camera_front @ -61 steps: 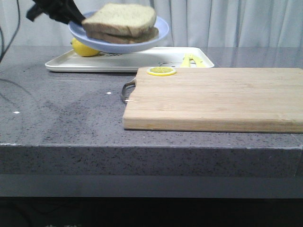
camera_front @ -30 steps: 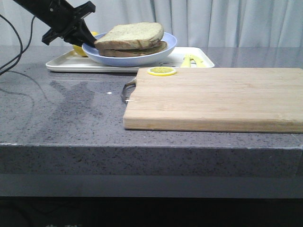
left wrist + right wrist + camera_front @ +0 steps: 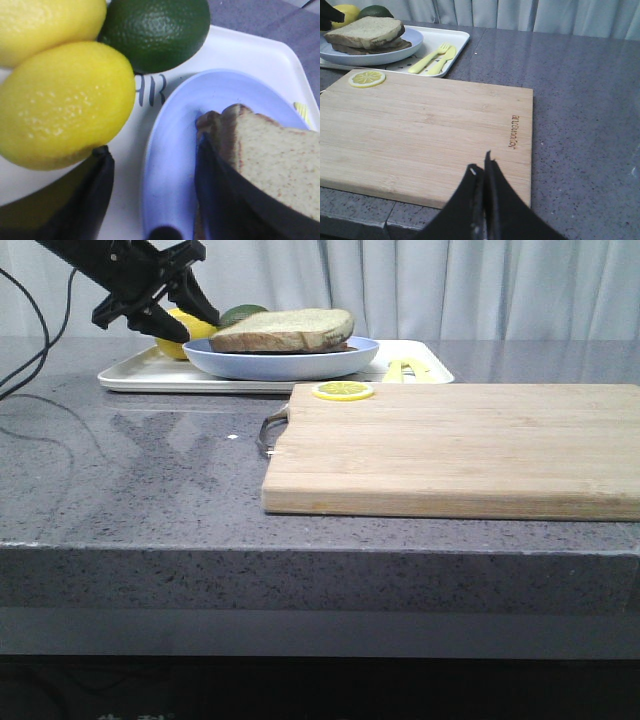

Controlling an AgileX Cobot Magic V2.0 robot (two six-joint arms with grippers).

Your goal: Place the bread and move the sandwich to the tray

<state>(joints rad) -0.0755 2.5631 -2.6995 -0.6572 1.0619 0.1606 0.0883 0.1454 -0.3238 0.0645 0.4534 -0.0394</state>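
Front view: sandwich (image 3: 283,332) now on tray (image 3: 130,372)

Grey speckled stone countertop (image 3: 150,480), glossy, faint reflections on its surface; thick front edge, dark shadowed space below it; pale grey-white curtain (image 3: 480,285) in vertical folds directly behind the countertop's far edge; soft, even light.

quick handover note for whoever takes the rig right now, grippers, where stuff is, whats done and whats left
Left gripper: open, jaws astride the edge of the light-blue plate, not clamped.
Right gripper: shut, empty, over the cutting board.
Sandwich, top bread on, sits on the plate, which rests on the white tray.
Done: bread placed, sandwich on tray.
Left: back the left arm away.
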